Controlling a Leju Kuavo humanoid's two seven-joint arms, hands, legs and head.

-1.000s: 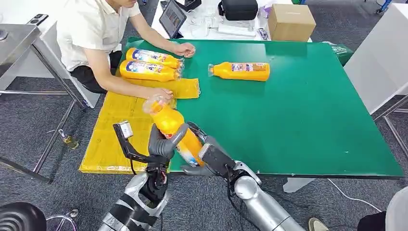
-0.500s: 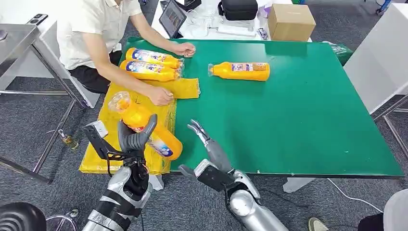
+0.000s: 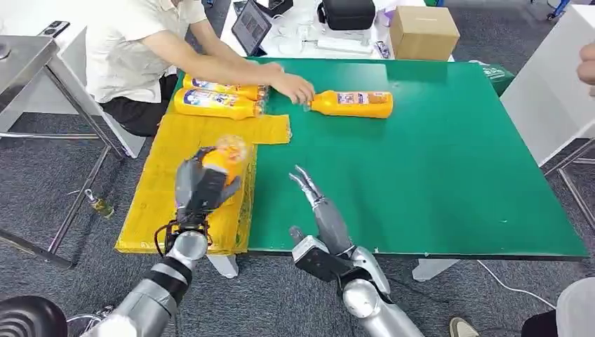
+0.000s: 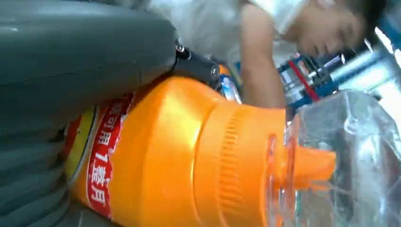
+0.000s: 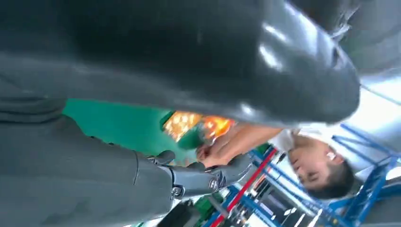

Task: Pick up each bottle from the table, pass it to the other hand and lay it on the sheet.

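Head view: the left hand [image 3: 201, 188], lower left of centre, grips an orange bottle [image 3: 226, 160] with its fingers wrapped round the body; the bottle's clear cap end points toward the top of the frame, above the yellow sheet [image 3: 165, 165]. Whether the bottle touches the sheet cannot be told. The right hand [image 3: 324, 214], low in the centre of the frame, holds nothing; its fingers are straight and spread over the near part of the green tabletop [image 3: 435, 161]. The sheet covers the left strip of the tabletop and overhangs its left edge.

Two more bottles [image 3: 217, 97] lie side by side at the sheet's far end, upper left of centre, caps toward the right. A fourth bottle [image 3: 351, 103] lies on its side on the bare tabletop, upper centre, cap toward the left. A person [image 3: 133, 42] in a pale shirt sits at the upper left; one arm reaches across, and the person's hand [image 3: 295, 87] lies at the cap end of the fourth bottle. A cardboard box [image 3: 424, 31] stands beyond the tabletop's far edge, top centre right.

Left wrist view: the held bottle's orange shoulder lies against the grey thumb, and the ribbed collar and clear cap stick out beyond it; a label with red characters wraps the body.

Right wrist view: the dark fingers [image 5: 203, 177] are extended, with green tabletop beyond.
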